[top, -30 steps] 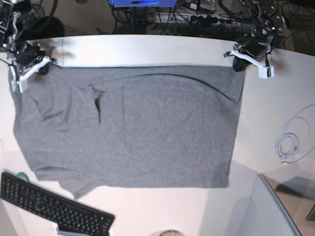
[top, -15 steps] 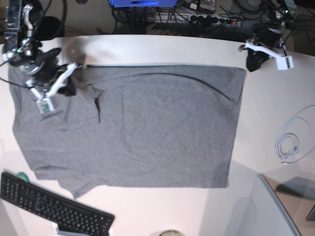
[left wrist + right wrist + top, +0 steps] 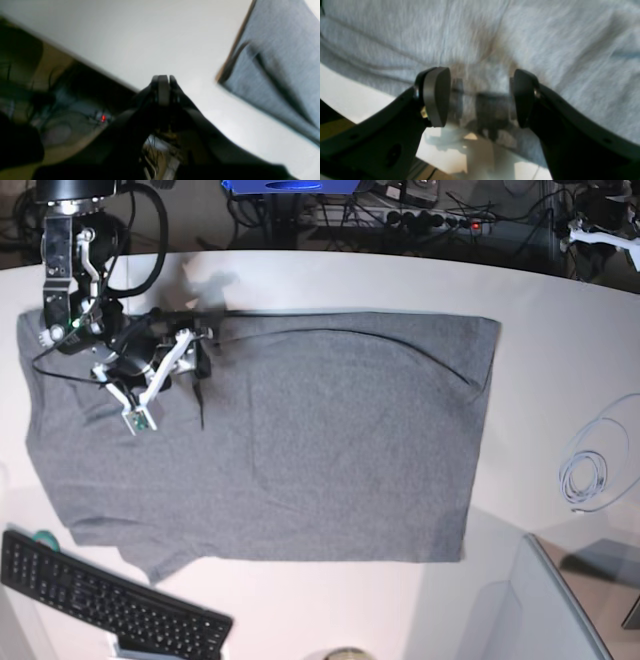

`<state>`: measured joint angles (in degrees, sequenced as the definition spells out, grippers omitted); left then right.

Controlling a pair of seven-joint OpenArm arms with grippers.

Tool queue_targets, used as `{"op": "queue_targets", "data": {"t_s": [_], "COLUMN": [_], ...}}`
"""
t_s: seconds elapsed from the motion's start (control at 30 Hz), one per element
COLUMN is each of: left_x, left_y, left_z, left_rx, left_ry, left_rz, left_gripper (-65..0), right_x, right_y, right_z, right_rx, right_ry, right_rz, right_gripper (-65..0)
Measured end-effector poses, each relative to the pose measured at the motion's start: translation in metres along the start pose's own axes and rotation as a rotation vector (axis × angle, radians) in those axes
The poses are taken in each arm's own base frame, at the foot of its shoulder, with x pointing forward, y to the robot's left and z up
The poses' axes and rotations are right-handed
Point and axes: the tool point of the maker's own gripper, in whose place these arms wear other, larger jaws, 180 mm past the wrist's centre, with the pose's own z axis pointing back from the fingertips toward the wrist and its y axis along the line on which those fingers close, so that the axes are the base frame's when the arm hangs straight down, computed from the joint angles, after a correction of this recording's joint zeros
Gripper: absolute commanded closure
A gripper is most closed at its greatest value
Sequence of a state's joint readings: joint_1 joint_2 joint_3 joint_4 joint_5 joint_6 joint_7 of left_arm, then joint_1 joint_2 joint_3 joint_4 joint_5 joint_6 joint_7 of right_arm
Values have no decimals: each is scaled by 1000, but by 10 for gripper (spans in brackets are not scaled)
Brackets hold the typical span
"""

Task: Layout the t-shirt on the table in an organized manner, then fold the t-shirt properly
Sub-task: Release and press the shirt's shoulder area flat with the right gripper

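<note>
The heather-grey t-shirt (image 3: 300,440) lies spread flat across the white table (image 3: 520,310), with a small dark crease near its upper left. My right gripper (image 3: 197,348) hovers over that upper-left part, just above the crease. In the right wrist view the right gripper (image 3: 480,97) is open, both pads (image 3: 436,96) apart with grey t-shirt (image 3: 545,50) below and nothing between them. My left gripper (image 3: 590,242) is off the shirt at the table's far right edge. In the left wrist view the left gripper (image 3: 162,80) is shut on nothing, and the t-shirt's corner (image 3: 275,62) lies to its right.
A black keyboard (image 3: 110,605) sits at the front left, beside a small green object (image 3: 42,537). A coiled white cable (image 3: 585,475) lies right of the shirt. A grey bin (image 3: 545,610) stands at the front right. Cables and a power strip (image 3: 420,220) run behind the table.
My right gripper has moved from the shirt's far left corner inward over the shirt, and its jaws have opened. My left gripper has pulled away from the far right corner, still shut.
</note>
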<state>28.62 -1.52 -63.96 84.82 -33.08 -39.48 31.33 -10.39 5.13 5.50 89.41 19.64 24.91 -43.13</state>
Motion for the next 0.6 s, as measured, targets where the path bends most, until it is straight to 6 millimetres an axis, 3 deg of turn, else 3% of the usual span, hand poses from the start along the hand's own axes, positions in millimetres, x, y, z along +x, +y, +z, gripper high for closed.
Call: {"op": "queue_targets", "data": {"t_s": [0.23, 0.5, 0.6], "left_x": [-8, -7, -7], "left_y": [5, 2, 2], "left_z": [-1, -3, -3], "left_rx": [7, -1, -1], "left_ry": [15, 13, 13], "left_rz": [21, 21, 21], "left_gripper": [0, 0, 0], "right_x": [-9, -12, -9], "right_y": [-7, -12, -11], "right_z": [-20, -29, -30], "right_rx": [11, 16, 17], "right_ry": [60, 87, 82], "right_rz": [-39, -62, -61], "right_gripper": [-342, -5, -6]}}
